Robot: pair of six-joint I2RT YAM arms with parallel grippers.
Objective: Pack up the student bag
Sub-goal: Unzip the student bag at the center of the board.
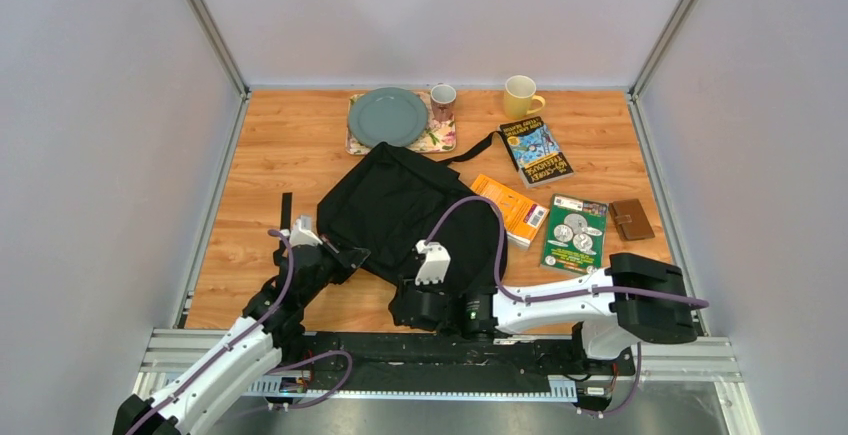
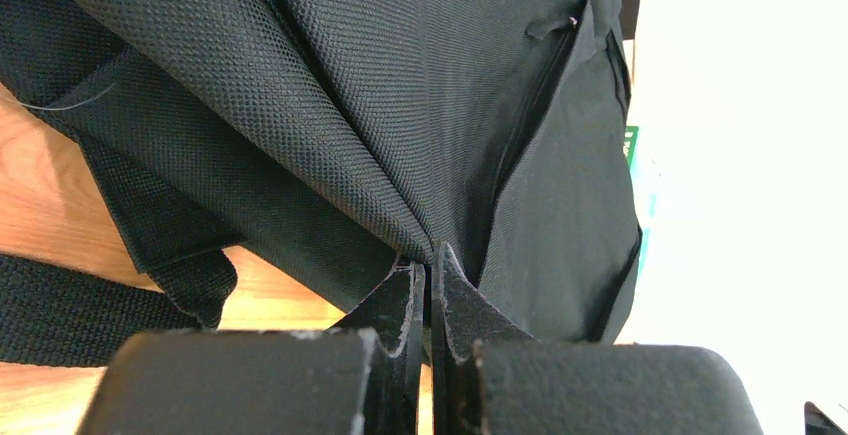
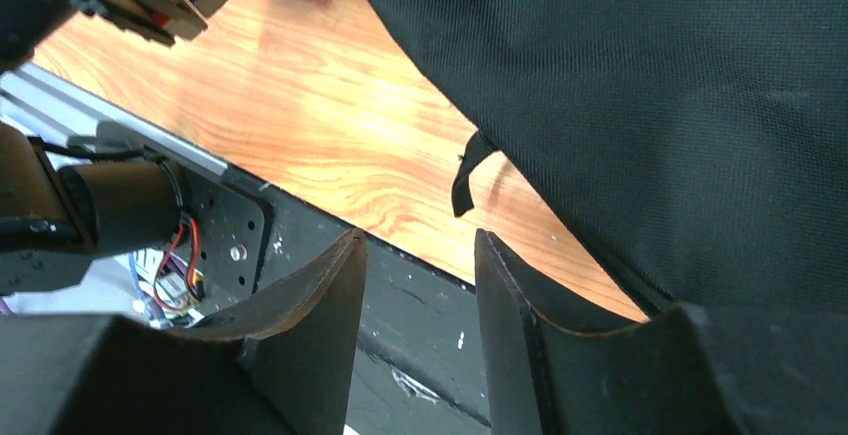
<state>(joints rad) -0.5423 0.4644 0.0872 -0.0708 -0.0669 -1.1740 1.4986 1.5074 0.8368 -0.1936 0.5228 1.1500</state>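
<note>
At the middle of the table (image 1: 270,155) lies the student bag (image 1: 400,205); an orange book (image 1: 510,207) is just beside its right edge, a green book (image 1: 575,233) farther right. The left gripper (image 2: 428,273) is closed, pinching a fold of the bag; the right gripper (image 3: 420,255) is half open and empty at the bag's near edge.

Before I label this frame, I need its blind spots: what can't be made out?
- Top view: right gripper hidden under its own wrist; print on green book too small.
- Left wrist view: glare washes out everything beyond student bag.
- Right wrist view: bag cut off top and right.
</note>
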